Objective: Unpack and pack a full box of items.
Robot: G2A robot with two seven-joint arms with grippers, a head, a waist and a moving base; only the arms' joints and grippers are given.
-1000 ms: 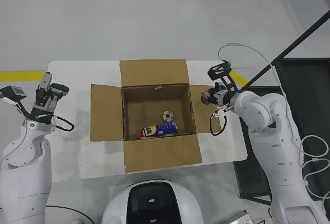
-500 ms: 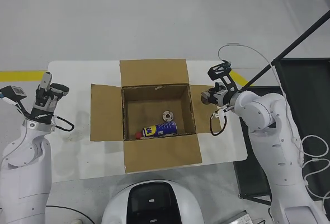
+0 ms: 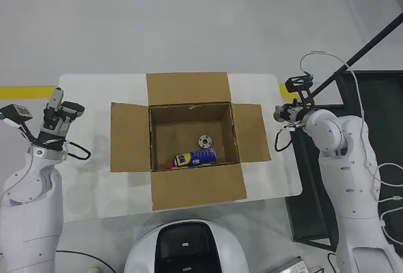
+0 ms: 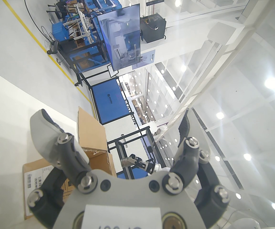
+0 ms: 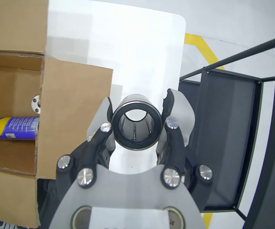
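An open cardboard box [image 3: 191, 112] stands mid-table with its flaps spread. Inside lie a blue and yellow spray can [image 3: 195, 158] [image 5: 13, 127] and a small round metal flange [image 3: 205, 141] [image 5: 36, 104]. My right gripper [image 3: 282, 113] [image 5: 137, 107] hangs over the table's right edge, beside the box's right flap, and is shut on a hollow metal cylinder [image 5: 136, 126]. My left gripper [image 3: 63, 109] [image 4: 113, 125] stands open and empty at the table's left edge, pointing up and away from the box [image 4: 92, 141].
The white table [image 3: 92, 177] has bare strips left and right of the box. A dark metal rack [image 3: 372, 123] [image 5: 230, 120] stands just past the table's right edge. A yellow floor line [image 3: 17, 92] runs behind the left arm.
The right arm has swung right with the metal cylinder, from over the box's right flap to over the table's right edge. The left arm has kept still.
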